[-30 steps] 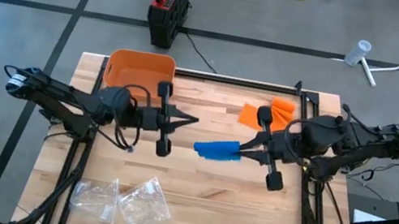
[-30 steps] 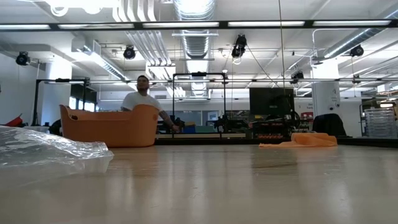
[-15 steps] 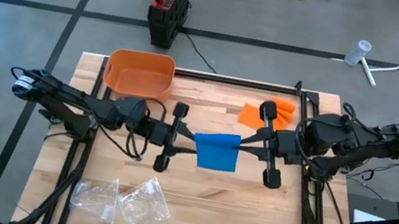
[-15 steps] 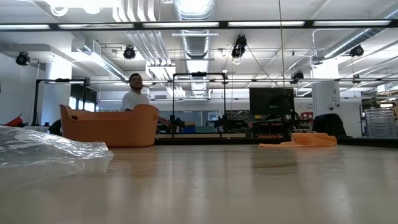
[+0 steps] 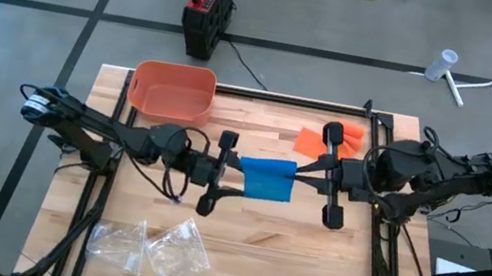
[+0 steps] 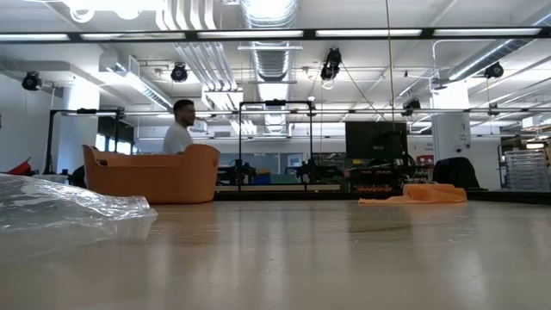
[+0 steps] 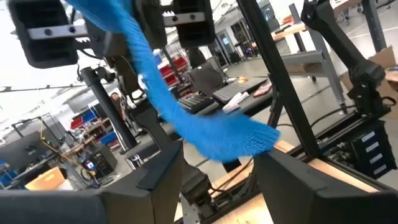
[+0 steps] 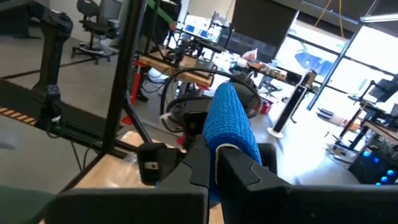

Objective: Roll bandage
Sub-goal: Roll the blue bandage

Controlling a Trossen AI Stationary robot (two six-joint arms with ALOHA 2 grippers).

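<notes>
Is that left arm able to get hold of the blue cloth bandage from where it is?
Probably yes: the left gripper sits open right at the free end of the blue cloth bandage, which the right gripper holds up with nothing between.

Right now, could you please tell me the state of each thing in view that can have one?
Blue bandage: hanging, unrolled, from the right gripper.
Right gripper: shut on the bandage.
Left gripper: open, at the bandage's free end.
Orange basket: upright, empty.
Plastic bags: crumpled, untouched.

A blue crinkled fabric bandage [image 8: 231, 121] rises pinched between the right gripper's [image 8: 215, 163] dark closed fingers [image 8: 244, 177], with office desks and monitors beyond.
</notes>
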